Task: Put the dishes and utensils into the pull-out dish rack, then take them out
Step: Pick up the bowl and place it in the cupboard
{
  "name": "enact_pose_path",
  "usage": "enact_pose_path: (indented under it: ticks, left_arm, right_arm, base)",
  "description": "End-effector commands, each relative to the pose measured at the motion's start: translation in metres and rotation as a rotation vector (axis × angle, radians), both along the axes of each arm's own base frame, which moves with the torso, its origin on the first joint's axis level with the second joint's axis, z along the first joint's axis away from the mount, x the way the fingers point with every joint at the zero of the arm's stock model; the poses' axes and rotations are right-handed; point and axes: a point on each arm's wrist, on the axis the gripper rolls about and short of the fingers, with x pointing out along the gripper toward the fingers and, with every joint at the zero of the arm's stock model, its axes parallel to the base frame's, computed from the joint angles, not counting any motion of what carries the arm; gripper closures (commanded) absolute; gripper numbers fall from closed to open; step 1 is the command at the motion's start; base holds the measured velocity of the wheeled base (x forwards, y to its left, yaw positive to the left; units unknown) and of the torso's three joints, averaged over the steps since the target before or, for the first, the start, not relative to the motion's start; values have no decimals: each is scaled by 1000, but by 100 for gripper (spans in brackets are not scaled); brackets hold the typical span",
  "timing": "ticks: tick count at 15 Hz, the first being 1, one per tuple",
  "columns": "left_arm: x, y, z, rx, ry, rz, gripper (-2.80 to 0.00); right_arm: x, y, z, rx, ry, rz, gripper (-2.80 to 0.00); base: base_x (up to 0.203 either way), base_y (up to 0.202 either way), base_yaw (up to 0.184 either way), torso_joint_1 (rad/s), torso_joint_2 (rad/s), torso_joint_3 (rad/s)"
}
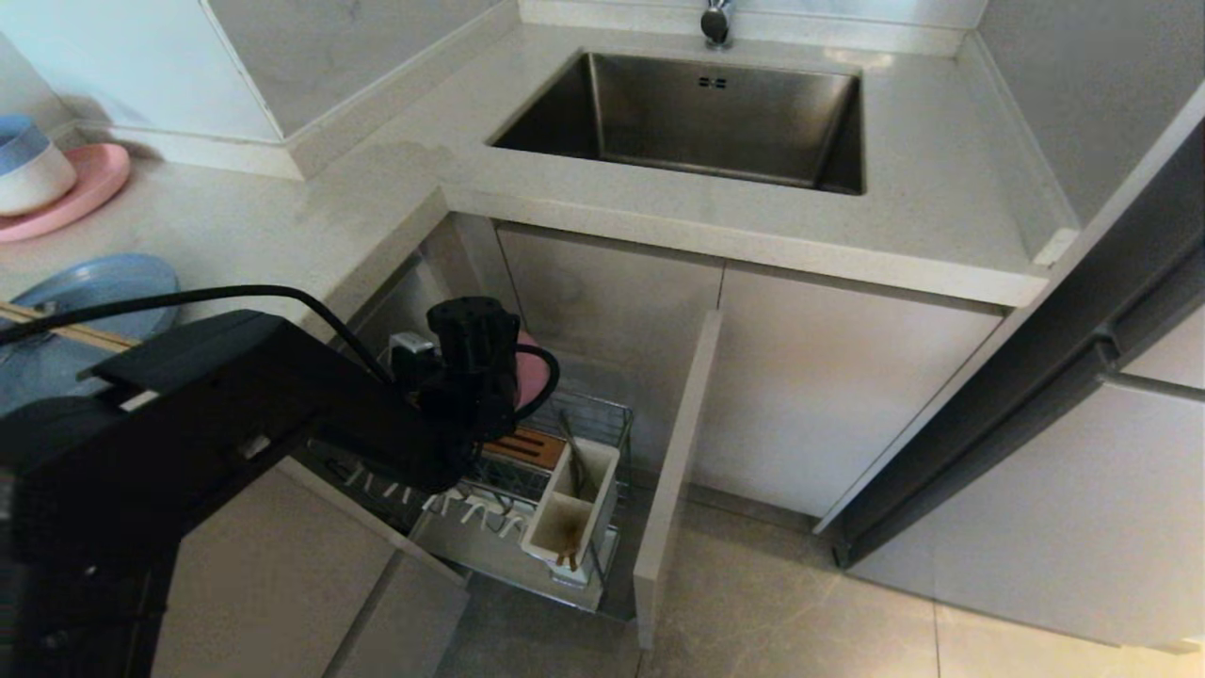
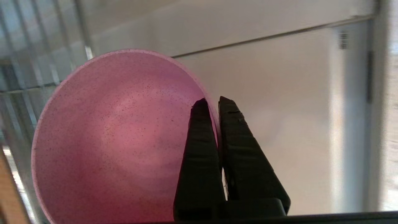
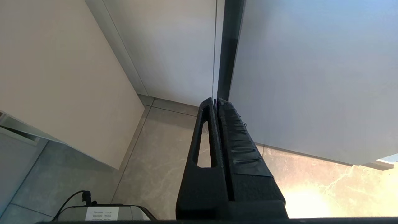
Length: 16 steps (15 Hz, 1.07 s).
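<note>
Below the counter, the pull-out dish rack (image 1: 527, 527) stands drawn out of the cabinet beside its narrow front panel. Its white utensil box (image 1: 571, 513) holds a slim silver utensil (image 1: 572, 450) leaning upright in the rear compartment, while brownish stick ends, too small to tell apart, show in the front one. A brown wooden strip (image 1: 523, 446) lies to the left of the box's rear end, and white plate prongs (image 1: 471, 508) stand in a row on the rack's floor.

The left gripper (image 2: 210, 104) is clamped on the rim of the pink bowl (image 2: 118, 137), one finger inside and one outside the wall. The bowl is held on edge above the rack's back part, its open face turned toward the wrist camera.

On the counter to the left sit a blue plate (image 1: 99, 287) with chopsticks (image 1: 66, 330) across it, and a pink plate (image 1: 71, 193) carrying a blue-and-white bowl (image 1: 28, 165).

The right gripper (image 3: 215, 101) hangs low near the floor, fingers pressed together, holding nothing.
</note>
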Motion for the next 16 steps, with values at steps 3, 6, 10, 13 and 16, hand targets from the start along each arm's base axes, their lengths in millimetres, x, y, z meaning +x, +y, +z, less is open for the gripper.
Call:
enact_pose_path:
  ticks: [3, 6, 10, 13, 16]
  left_arm:
    - [4, -2, -13, -7, 7, 13, 0]
    - [6, -3, -17, -18, -10, 12, 0]
    - [9, -5, -24, -30, -32, 6, 0]
    - [14, -6, -31, -32, -38, -4, 0]
    - [18, -7, -34, -44, -40, -3, 0]
  right_arm:
    - [0, 0, 0, 0, 0, 0, 0]
    - [0, 0, 0, 0, 1, 0, 0]
    - [0, 0, 0, 0, 1, 0, 0]
    - [0, 0, 0, 0, 1, 0, 0]
    - [0, 0, 0, 0, 1, 0, 0]
  base:
    - [0, 0, 0, 0, 0, 0]
    - [0, 0, 0, 0, 0, 0]
    - [0, 0, 0, 0, 0, 0]
    - [0, 0, 0, 0, 0, 0]
    - [0, 0, 0, 0, 0, 0]
